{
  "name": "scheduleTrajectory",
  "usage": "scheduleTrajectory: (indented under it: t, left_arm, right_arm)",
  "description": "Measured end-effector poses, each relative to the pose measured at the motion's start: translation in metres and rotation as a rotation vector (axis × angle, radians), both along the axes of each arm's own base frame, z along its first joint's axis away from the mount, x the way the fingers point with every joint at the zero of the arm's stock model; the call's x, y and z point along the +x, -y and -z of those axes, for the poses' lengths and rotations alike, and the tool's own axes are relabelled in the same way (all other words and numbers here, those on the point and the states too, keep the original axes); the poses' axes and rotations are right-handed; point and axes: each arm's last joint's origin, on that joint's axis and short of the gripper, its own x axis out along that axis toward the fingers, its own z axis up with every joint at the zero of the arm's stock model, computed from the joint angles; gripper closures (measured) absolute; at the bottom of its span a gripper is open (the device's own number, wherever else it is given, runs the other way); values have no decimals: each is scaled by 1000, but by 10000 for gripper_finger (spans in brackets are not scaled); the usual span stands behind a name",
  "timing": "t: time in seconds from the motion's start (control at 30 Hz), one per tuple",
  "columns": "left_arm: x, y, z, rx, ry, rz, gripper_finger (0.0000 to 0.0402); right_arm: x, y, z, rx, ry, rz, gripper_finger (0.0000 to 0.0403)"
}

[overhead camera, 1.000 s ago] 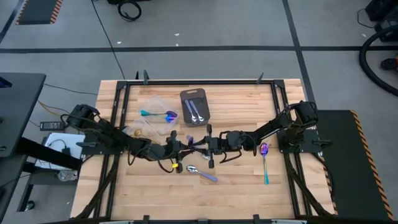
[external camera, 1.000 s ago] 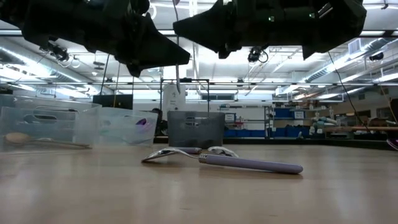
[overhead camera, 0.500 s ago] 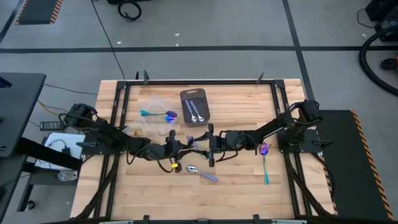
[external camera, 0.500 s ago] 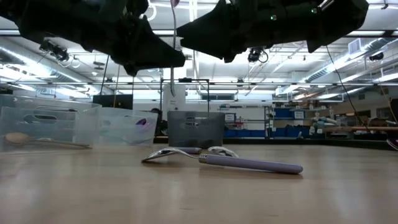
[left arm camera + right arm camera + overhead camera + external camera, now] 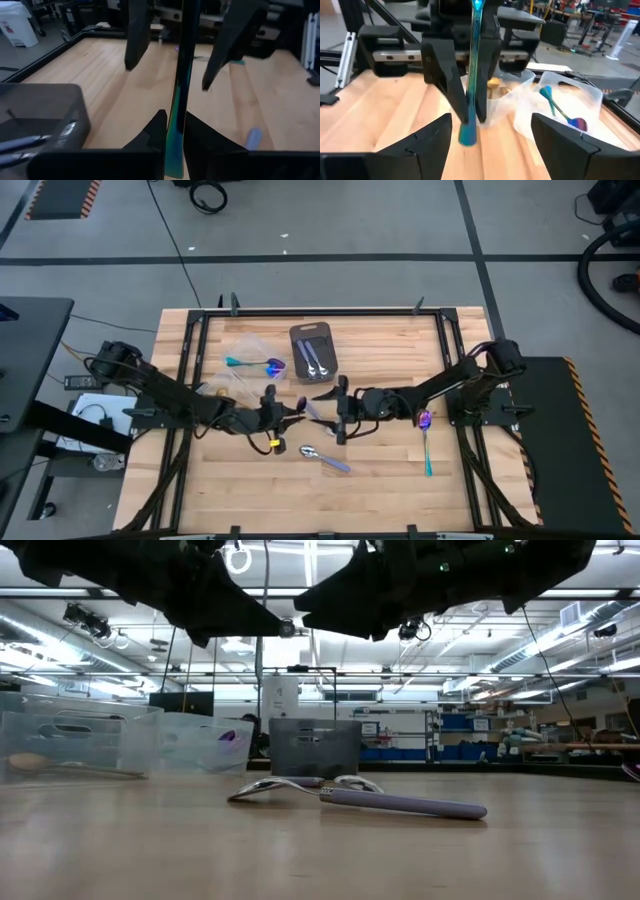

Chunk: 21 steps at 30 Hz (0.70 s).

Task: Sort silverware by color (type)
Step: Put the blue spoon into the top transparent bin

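Handover above the middle of the table. The left gripper (image 5: 272, 412) was clamped on the teal-handled spoon (image 5: 473, 30), whose long axis stood roughly upright, its purple bowl (image 5: 302, 404) pointing up. The right gripper's fingers (image 5: 427, 142) stood wide apart, flanking the handle without touching. Both arms reached inward, nearly tip to tip, level over the table (image 5: 400, 480).

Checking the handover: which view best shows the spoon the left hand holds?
Right wrist view: the teal spoon stands upright, pinched in the left hand, with the right hand open. Left wrist view shows the teal handle large, up the middle. High view shows its purple bowl. Low view: hard to make out.
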Motion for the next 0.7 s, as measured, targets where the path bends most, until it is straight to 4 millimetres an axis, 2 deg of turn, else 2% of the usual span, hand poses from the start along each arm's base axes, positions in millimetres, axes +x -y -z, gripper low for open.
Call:
scheduleTrajectory:
  t: [0.27,0.53,0.7]
  left_arm:
    - [-20,-9,-16,39,-74,-18,358]
    - [-40,-18,-39,113,-63,-18,358]
    - [-52,-24,-45,180,-94,-52,358]
  right_arm:
    - [-7,3,2,-4,-111,62,121]
    - [-7,3,7,2,-137,67,121]
    - [-8,3,10,9,-163,71,121]
